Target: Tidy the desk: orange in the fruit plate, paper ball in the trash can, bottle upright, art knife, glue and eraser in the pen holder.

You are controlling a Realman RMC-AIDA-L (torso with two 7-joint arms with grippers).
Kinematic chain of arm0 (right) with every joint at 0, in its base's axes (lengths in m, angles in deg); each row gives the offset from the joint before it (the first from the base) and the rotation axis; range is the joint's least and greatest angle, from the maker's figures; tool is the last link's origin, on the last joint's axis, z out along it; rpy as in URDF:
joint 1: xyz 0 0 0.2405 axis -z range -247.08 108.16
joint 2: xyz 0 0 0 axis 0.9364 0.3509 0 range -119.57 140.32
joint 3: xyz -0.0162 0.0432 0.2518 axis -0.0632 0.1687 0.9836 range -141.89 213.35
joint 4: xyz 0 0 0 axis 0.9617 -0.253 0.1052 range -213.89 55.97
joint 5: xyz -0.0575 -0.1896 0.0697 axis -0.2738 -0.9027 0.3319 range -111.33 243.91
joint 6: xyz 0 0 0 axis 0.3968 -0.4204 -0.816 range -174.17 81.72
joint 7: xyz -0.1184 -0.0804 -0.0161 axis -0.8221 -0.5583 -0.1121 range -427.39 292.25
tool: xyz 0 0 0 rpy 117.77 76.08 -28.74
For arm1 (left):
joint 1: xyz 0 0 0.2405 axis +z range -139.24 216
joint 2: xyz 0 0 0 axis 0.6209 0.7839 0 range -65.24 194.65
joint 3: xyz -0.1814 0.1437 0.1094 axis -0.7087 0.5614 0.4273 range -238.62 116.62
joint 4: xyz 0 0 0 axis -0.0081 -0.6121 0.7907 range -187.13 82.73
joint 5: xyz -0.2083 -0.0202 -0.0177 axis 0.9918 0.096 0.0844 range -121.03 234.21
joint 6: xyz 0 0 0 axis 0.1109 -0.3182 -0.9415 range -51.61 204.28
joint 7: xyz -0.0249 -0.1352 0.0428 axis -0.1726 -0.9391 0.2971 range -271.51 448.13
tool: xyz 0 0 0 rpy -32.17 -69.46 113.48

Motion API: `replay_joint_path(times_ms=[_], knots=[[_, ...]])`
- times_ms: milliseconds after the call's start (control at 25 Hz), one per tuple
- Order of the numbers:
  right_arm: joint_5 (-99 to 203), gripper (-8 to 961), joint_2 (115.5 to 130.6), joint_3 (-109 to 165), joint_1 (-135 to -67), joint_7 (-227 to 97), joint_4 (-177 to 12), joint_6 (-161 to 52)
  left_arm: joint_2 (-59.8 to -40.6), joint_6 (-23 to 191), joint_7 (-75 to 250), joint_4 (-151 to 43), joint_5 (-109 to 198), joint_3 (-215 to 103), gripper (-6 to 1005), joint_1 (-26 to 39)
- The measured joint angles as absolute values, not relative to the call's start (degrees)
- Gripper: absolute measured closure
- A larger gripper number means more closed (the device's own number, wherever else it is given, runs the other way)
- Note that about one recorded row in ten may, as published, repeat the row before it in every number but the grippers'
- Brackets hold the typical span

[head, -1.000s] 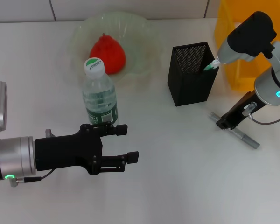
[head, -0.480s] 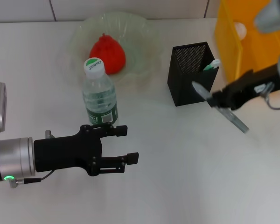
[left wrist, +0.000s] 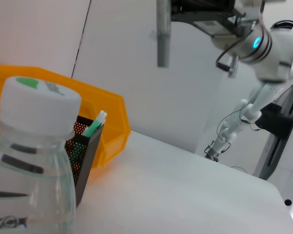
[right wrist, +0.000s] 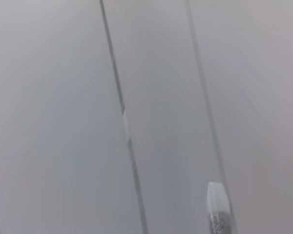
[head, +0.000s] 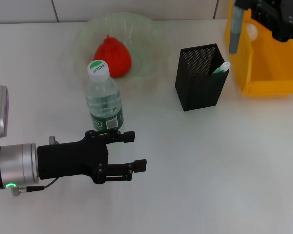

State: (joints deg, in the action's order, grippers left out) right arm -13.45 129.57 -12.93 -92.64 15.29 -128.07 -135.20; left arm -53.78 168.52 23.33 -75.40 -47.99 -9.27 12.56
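Observation:
My right gripper [head: 246, 7] is shut on the grey art knife [head: 234, 30]. It holds the knife upright in the air, between the black mesh pen holder [head: 199, 84] and the yellow trash can [head: 268, 73]. The knife also shows in the left wrist view [left wrist: 162, 34] and the right wrist view [right wrist: 218, 208]. A green-white glue stick [head: 221, 68] leans in the pen holder. The paper ball [head: 251, 30] lies in the trash can. The orange [head: 112, 56] sits in the fruit plate [head: 146, 34]. The bottle [head: 103, 97] stands upright. My left gripper [head: 131, 150] is open and empty just in front of it. The eraser is out of view.
The white desk [head: 200, 175] spreads in front of the pen holder. The trash can stands at the back right corner. A tiled wall [head: 136, 7] runs behind the desk. In the left wrist view the bottle [left wrist: 29, 161] fills the near side.
My right gripper has lifted the art knife off the desk, up and toward the back. The knife has turned from lying flat to hanging upright. The left arm has not moved.

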Motion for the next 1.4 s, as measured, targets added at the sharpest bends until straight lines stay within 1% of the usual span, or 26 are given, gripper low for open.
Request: replay_joint_path(times_ms=[160,240,560,760,800,880,920,960,1000,1040,1080,1160,1280,1320,1360,1400], knots=[[-7.1,822,129.66,-10.2,-95.1,-3.0,-111.9,-133.7,-53.77,168.6,23.2,-75.4,-48.0,-9.3,186,12.5],[-6.6,822,129.68,-10.3,-96.2,-4.9,-108.5,-131.4,-53.77,168.6,23.2,-75.4,-48.0,-9.3,186,12.6],[-6.9,824,129.62,-11.3,-97.4,-5.3,-106.3,-128.4,-53.77,168.8,23.2,-75.4,-47.9,-9.4,186,12.6],[-7.4,713,129.45,-11.4,-96.6,-2.4,-108.3,-130.6,-53.81,169.0,23.2,-75.4,-47.8,-9.4,187,12.7],[-7.4,636,129.45,-11.4,-96.6,-2.4,-108.3,-130.6,-53.81,169.0,23.2,-75.4,-47.8,-9.4,187,12.7],[-10.6,481,128.92,-11.4,-94.9,2.9,-112.7,-136.3,-53.76,169.5,23.1,-75.4,-47.8,-9.4,187,12.7],[-10.6,460,128.92,-11.4,-94.9,2.9,-112.7,-136.3,-53.70,169.8,23.1,-75.4,-47.8,-9.4,187,12.8],[-15.2,439,128.05,-11.3,-93.5,8.1,-117.7,-142.1,-53.58,171.0,23.1,-75.4,-47.8,-9.6,186,12.9],[-15.2,418,128.05,-11.3,-93.5,8.1,-117.7,-142.1,-53.58,171.0,23.1,-75.4,-47.8,-9.6,186,12.9],[-20.1,396,127.07,-11.1,-92.4,12.0,-121.6,-148.6,-53.48,171.9,23.1,-75.5,-47.8,-9.8,186,13.1],[-20.1,375,127.07,-11.1,-92.4,12.0,-121.6,-148.6,-53.37,172.9,23.1,-75.6,-47.8,-9.9,186,13.3],[-26.6,332,126.26,-10.6,-90.6,15.4,-124.3,-156.5,-52.72,175.7,23.1,-75.9,-47.8,-10.5,187,14.1],[-30.5,267,126.44,-10.6,-88.9,15.8,-124.8,-158.9,-52.43,176.3,23.0,-75.9,-47.8,-10.7,187,14.4],[-33.2,245,126.87,-10.6,-88.1,15.3,-124.6,-159.2,-52.04,177.3,23.0,-75.9,-47.8,-11.2,187,14.8],[-37.3,241,127.75,-10.7,-87.3,14.0,-123.7,-159.0,-51.88,177.5,23.0,-75.9,-47.8,-11.3,187,14.9],[-37.3,237,127.75,-10.7,-87.3,14.0,-123.7,-159.0,-51.88,177.5,23.0,-75.9,-47.8,-11.3,187,14.9]])
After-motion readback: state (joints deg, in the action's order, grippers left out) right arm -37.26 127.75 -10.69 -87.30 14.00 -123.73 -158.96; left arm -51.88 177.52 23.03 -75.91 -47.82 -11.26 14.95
